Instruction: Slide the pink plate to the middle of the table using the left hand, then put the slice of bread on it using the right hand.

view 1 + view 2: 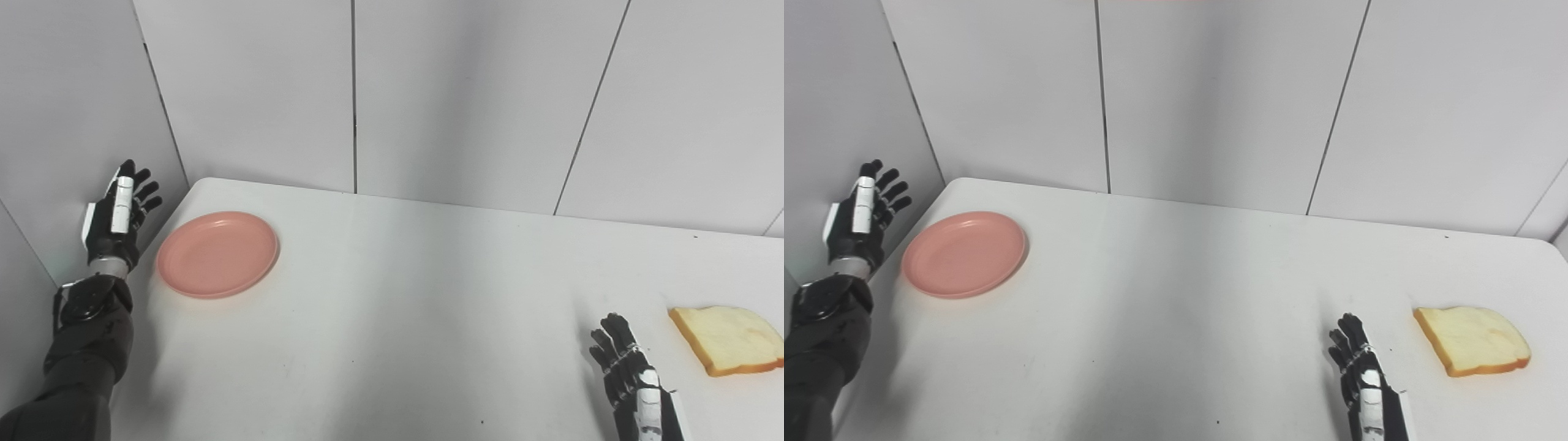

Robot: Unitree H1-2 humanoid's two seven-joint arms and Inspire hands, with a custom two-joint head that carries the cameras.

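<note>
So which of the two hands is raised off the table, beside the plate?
The left hand, open, fingers spread, lifted at the table's left edge beside the pink plate. The right hand sits low over the table near the bread.

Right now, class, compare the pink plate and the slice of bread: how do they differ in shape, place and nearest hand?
The pink plate is round; the slice of bread is squarish with a crust. The plate lies far left beside the left hand; the bread lies at the right edge, near the right hand. Both lie flat on the table, untouched.
</note>
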